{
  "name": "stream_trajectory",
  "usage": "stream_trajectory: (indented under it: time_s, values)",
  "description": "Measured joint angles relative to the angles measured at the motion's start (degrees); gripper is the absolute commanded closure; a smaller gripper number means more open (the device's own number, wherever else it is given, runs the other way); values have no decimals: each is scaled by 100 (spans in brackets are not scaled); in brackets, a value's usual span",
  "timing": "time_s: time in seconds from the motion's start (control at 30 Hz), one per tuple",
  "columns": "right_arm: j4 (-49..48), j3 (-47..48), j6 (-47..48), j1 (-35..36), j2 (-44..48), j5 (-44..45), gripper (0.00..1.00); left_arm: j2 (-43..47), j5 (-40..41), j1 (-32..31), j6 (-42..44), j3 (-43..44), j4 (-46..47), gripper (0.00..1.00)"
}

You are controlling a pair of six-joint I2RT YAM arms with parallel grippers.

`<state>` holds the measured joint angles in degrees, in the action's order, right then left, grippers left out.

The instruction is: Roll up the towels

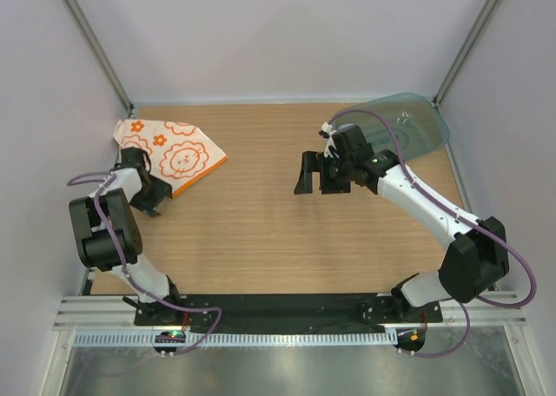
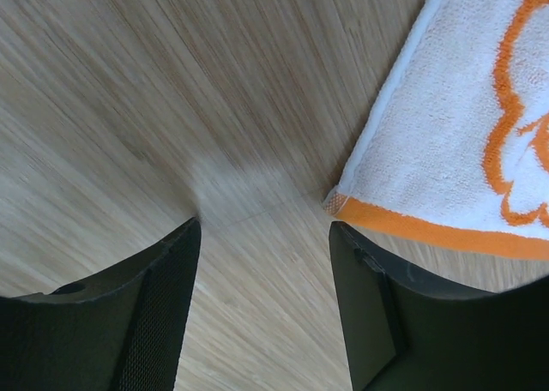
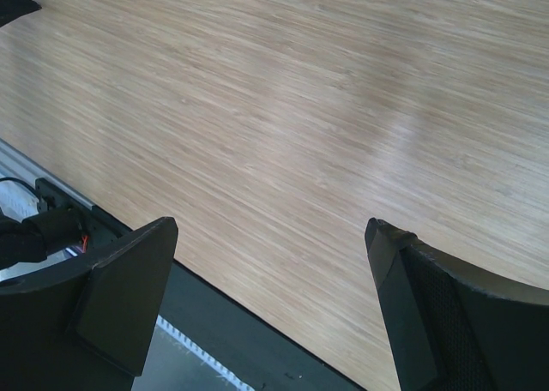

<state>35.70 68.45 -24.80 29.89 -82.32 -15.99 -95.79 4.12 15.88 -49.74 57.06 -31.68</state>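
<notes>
Rolling not started. Orange-print towel (image 1: 174, 155) lies flat and unrolled, far left of tabletop (image 1: 261, 240). Left claw (image 2: 262, 228) partly open, empty, jaws over bare wood just beside towel's near corner; contact unclear. Right claw (image 3: 270, 228) wide open, empty, over bare wood right of centre. Blue towel not in any view; may be hidden by teal tray (image 1: 417, 122) at far right, cannot tell. Left arm covers towel's near-left edge. Both rolls left.
</notes>
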Motion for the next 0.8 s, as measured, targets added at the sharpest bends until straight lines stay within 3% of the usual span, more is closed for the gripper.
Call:
stream_trajectory:
  time_s: [0.33, 0.5, 0.63, 0.8]
  values:
    - [4, -22, 70, 0, 0, 50, 0, -251, -127, -116, -131, 192, 286, 39]
    - [13, -22, 127, 0, 0, 87, 0, -459, -208, -184, -227, 398, 431, 46]
    - [46, -22, 197, 0, -7, 111, 0, -636, -240, -214, -275, 525, 562, 81]
    - [81, -22, 225, 0, -22, 138, 0, -772, -302, -284, -267, 597, 688, 100]
